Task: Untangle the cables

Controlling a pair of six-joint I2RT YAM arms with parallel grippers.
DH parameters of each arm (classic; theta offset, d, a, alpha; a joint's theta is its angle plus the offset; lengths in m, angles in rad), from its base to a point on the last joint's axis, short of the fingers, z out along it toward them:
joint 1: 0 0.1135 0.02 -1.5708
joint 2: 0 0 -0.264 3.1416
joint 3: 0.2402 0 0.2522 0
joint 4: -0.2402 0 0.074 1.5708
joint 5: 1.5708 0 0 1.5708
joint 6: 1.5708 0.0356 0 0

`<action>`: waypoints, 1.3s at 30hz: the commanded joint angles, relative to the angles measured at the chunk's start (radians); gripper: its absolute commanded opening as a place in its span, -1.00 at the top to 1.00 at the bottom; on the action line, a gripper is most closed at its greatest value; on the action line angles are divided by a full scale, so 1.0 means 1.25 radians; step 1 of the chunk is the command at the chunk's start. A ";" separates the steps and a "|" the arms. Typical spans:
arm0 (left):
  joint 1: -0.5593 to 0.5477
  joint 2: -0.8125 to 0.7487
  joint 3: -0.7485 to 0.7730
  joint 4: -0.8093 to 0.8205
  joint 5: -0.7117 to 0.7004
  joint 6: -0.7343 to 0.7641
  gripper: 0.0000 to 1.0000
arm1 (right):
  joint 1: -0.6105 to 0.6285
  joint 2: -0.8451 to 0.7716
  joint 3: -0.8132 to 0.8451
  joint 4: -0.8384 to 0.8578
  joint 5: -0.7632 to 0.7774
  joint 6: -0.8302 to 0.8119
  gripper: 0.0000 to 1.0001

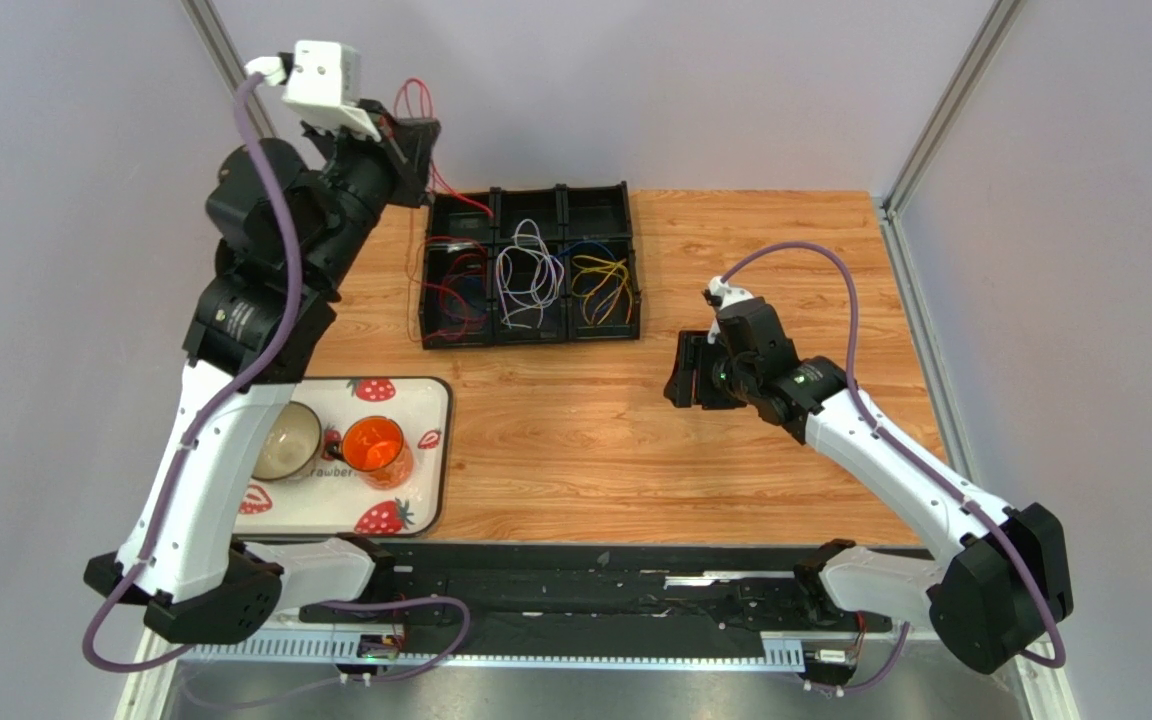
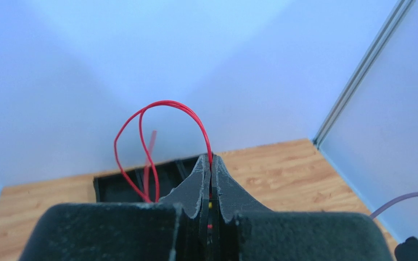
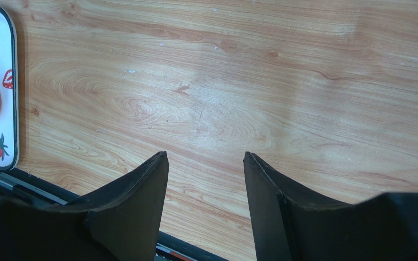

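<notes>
Your left gripper [image 1: 420, 150], upper left, pinches one red cable [image 2: 165, 103] above the bin [image 1: 555, 192], right gripper [image 3: 206, 163] open and empty; the other cables [image 1: 530, 278] lie looped inside, mostly undone.

Red, white and yellow cables [image 1: 528, 275] looped in separate tray [image 1: 533, 194] compartments, one red cable [image 2: 167, 103] raised above

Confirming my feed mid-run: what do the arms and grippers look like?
Both the left arm and right arm have white shells, black joints and a purple hose alongside. The left gripper and right gripper are black, each with two wedge-shaped fingers. A white box tops the left wrist.
</notes>
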 commanded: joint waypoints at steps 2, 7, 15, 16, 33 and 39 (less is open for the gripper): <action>0.002 -0.035 0.038 0.104 0.016 0.074 1.00 | 0.003 -0.019 -0.012 0.043 -0.019 0.003 -0.14; 0.003 -0.023 0.009 0.142 -0.006 0.106 1.00 | 0.003 -0.017 -0.015 0.047 -0.025 0.006 -0.14; 0.057 0.019 -0.066 0.245 0.031 0.093 1.00 | 0.005 -0.024 -0.029 0.045 -0.024 0.002 -0.14; 0.072 0.024 -0.070 0.251 0.037 0.086 1.00 | 0.005 -0.025 -0.031 0.044 -0.025 0.002 -0.13; 0.219 0.105 -0.227 0.420 0.161 -0.030 1.00 | 0.003 0.031 -0.009 0.062 -0.046 -0.010 -0.13; 0.252 0.155 -0.322 0.494 0.182 -0.057 1.00 | 0.003 0.050 -0.006 0.069 -0.055 -0.010 -0.12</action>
